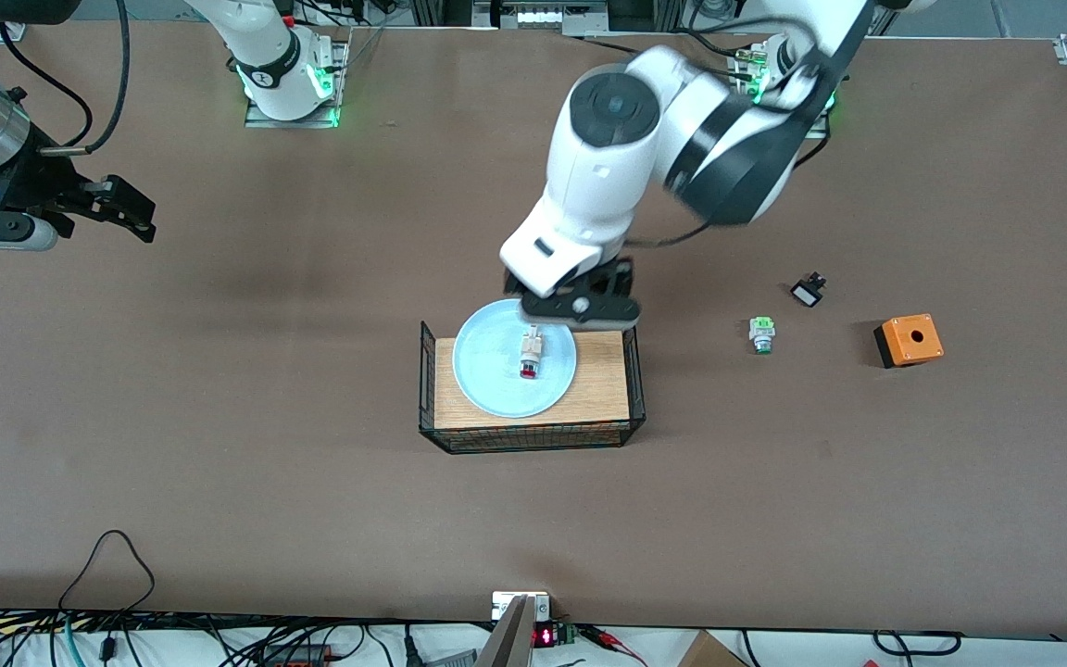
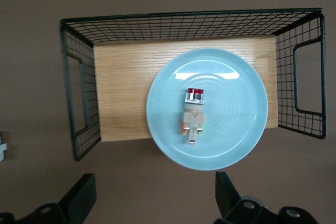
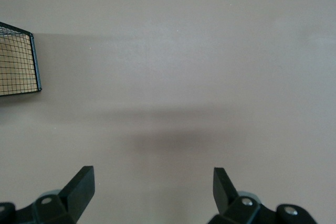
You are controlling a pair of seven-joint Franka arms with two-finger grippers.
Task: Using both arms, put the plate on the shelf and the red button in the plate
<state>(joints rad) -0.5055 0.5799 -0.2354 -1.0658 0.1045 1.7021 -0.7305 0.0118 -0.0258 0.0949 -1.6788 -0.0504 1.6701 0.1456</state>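
On the wooden floor of the black wire basket [image 1: 628,389] at mid-table sits the pale blue plate [image 1: 496,380], its rim overhanging the basket's edge toward the robots. At the plate's centre the red button [image 1: 530,353] lies on its side, red cap pointing toward the front camera. High above the plate's overhanging rim hangs the left gripper [image 1: 580,306], jaws spread wide and holding nothing; the button lies below and clear of its fingers [image 2: 79,200]. Over bare table [image 1: 219,463] at the right arm's end, the right gripper [image 1: 117,211] waits, equally wide open and empty, well apart from the basket.
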